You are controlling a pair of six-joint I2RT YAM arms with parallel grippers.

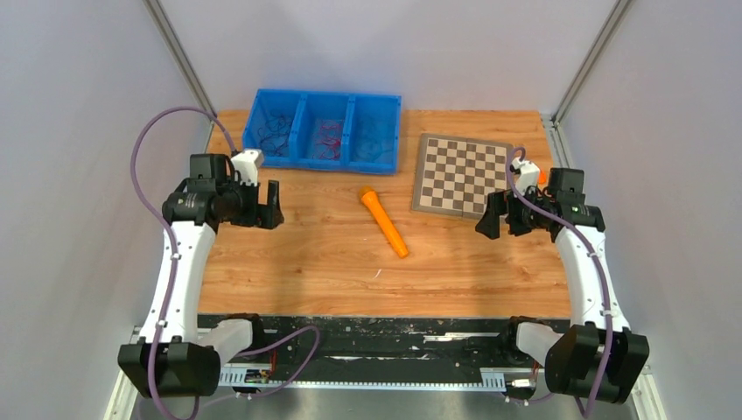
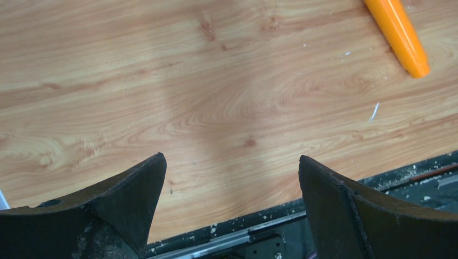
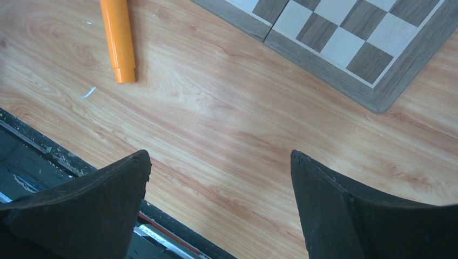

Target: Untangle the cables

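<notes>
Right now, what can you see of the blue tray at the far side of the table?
The blue tray looks like moulded plastic, a long box split by two walls into three compartments side by side. It sits flat at the far edge of the wooden table, left of the chessboard, apart from it. Inside lie thin dark wires on the left and red wires in the middle; the right compartment is hard to read.

Red cables (image 1: 328,138), blue bin (image 1: 324,164), orange marker (image 1: 383,221), checkered board (image 1: 461,175).
</notes>
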